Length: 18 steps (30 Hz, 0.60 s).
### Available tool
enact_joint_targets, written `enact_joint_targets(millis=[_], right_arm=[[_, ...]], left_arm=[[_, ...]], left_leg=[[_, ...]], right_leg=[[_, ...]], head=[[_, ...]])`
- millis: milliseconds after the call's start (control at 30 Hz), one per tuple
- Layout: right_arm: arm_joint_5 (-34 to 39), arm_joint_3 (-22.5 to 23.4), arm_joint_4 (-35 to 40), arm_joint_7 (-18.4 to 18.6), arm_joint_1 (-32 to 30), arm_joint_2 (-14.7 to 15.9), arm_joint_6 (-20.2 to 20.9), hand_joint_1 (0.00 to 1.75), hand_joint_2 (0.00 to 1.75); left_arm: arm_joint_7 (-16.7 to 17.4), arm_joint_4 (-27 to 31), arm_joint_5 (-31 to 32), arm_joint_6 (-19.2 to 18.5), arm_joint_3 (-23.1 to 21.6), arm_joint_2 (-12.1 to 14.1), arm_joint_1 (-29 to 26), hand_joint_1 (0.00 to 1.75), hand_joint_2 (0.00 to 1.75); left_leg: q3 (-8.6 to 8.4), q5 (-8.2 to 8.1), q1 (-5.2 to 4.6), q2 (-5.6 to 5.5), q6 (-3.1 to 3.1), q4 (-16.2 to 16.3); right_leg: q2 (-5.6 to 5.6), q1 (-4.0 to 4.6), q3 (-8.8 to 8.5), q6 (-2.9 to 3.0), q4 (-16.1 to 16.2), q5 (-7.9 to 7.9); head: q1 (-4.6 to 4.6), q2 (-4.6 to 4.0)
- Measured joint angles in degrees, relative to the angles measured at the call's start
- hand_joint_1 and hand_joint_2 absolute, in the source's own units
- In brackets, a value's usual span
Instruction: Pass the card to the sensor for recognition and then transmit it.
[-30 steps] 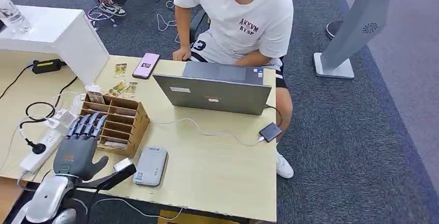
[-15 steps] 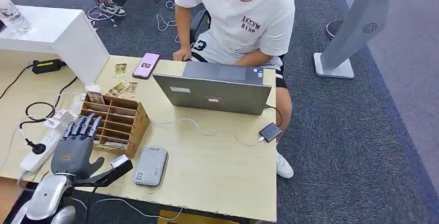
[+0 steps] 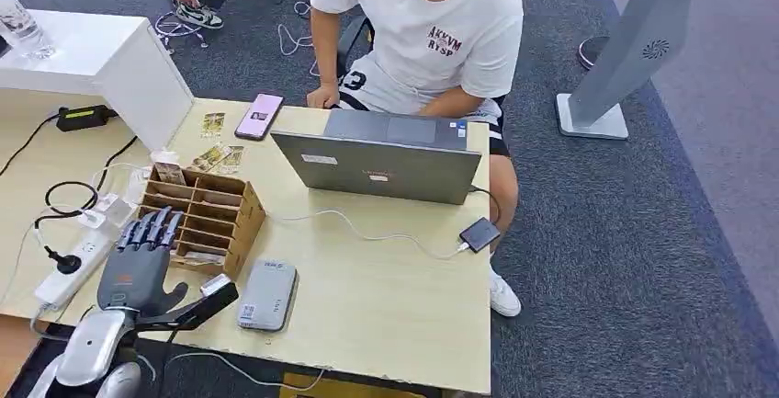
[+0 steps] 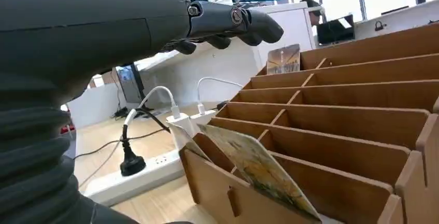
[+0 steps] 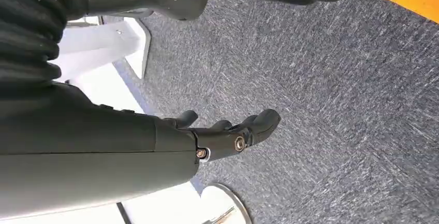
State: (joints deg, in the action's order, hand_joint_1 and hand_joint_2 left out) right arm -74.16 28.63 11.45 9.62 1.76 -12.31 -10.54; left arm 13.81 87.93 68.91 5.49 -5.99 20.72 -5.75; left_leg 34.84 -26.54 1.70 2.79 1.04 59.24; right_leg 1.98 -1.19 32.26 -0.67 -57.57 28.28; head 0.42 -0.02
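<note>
Left hand (image 3: 136, 265) hovering at the near-left corner of the rack (image 3: 209, 219), fingers spread, holding nothing. Card (image 4: 261, 169) leaning tilted in the nearest slot, just ahead of and below the fingers — printed face up, yellowish picture. Reader (image 3: 267, 294) lying to the right. Right hand (image 5: 171, 146) hanging over carpet, empty, fingers nearly straight

card (image 4: 261, 171): yellowish picture, tilted in organizer's (image 3: 213, 219) front slot | sensor (image 3: 267, 294): grey, flat on table

Bright, even indoor light with soft shadows; wrist views slightly blurred close up, windows glaring
</note>
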Motion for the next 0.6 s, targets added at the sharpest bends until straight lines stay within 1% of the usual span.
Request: enact_joint_targets(millis=[300,333,600], right_arm=[[0.0,0.0,0.0,0.0,0.0,0.0,0.1,0.0,1.75],[0.0,0.0,0.0,0.0,0.0,0.0,0.1,0.0,1.75],[0.0,0.0,0.0,0.0,0.0,0.0,0.1,0.0,1.75]], left_arm=[[0.0,-0.9,-0.3,0.0,0.0,-0.6,0.7,0.0,1.75],[0.0,-0.9,-0.3,0.0,0.0,-0.7,0.9,1.75,1.75],[-1.0,-1.3,-1.6,0.4,0.0,-1.6,1.1,1.75,1.75]], left_leg=[[0.0,0.0,0.0,0.0,0.0,0.0],[0.0,0.0,0.0,0.0,0.0,0.0],[0.0,0.0,0.0,0.0,0.0,0.0]], right_leg=[[0.0,0.0,0.0,0.0,0.0,0.0],[0.0,0.0,0.0,0.0,0.0,0.0],[0.0,0.0,0.0,0.0,0.0,0.0]], head=[[0.0,0.0],[0.0,0.0],[0.0,0.0]])
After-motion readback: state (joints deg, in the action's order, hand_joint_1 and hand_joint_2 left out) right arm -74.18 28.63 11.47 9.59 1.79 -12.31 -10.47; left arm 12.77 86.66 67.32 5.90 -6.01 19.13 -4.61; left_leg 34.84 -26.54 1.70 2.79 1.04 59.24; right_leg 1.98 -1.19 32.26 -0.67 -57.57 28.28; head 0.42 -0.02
